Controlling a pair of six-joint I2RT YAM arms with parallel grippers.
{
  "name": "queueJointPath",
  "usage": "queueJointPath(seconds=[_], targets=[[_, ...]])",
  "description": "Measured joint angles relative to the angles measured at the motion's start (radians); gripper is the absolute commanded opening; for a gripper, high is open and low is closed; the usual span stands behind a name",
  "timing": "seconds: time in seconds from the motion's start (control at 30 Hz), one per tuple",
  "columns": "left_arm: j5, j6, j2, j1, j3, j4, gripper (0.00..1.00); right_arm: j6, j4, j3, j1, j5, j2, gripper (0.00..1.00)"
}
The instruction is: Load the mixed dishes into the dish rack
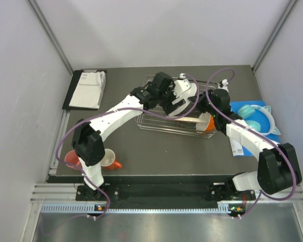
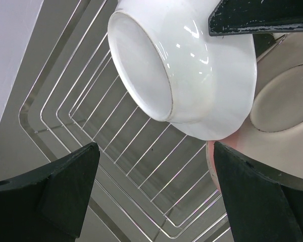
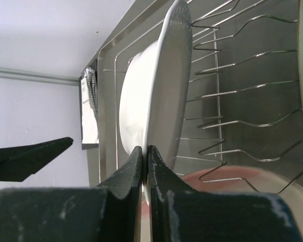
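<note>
Bowl placement looked like the step in hand: the glossy white ceramic bowl (image 2: 192,65) sat tipped on its side inside the silver wire dish rack (image 1: 147,122), foot ring towards the left wrist camera, right beside the pink-and-cream plate (image 2: 280,96). Right tool (image 3: 145,154) was clenched on the bowl's rim, fingers pinched nearly together. Left tool (image 2: 154,151) hung over the rack wires with its jaws spread wide, grasping nothing. Couldn't tell if the bowl was resting on the wires or hanging from that grip. My guess for the next move: settle it between the wires so it leans steady, then let go gently so it doesn't roll into the plate. An orange white-lined mug (image 1: 110,160) and a reddish cup (image 1: 70,158) waited on the dark counter (image 1: 166,156) by the left arm's base, so plenty was left to load.
</note>
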Motion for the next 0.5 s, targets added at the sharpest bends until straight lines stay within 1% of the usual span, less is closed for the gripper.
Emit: queueJointPath(seconds=[0.17,0.33,0.5], targets=[[0.0,-0.004,0.0,0.0,0.0,0.002,0.99,0.036,0.025,0.0,0.0,0.003,0.016,0.0],[-0.009,-0.019,0.001,0.0,0.0,0.007,0.99,0.114,0.065,0.0,0.005,0.011,0.051,0.0],[-0.062,-0.022,0.0,0.0,0.0,0.014,0.99,0.163,0.037,0.029,0.03,0.08,0.053,0.0]])
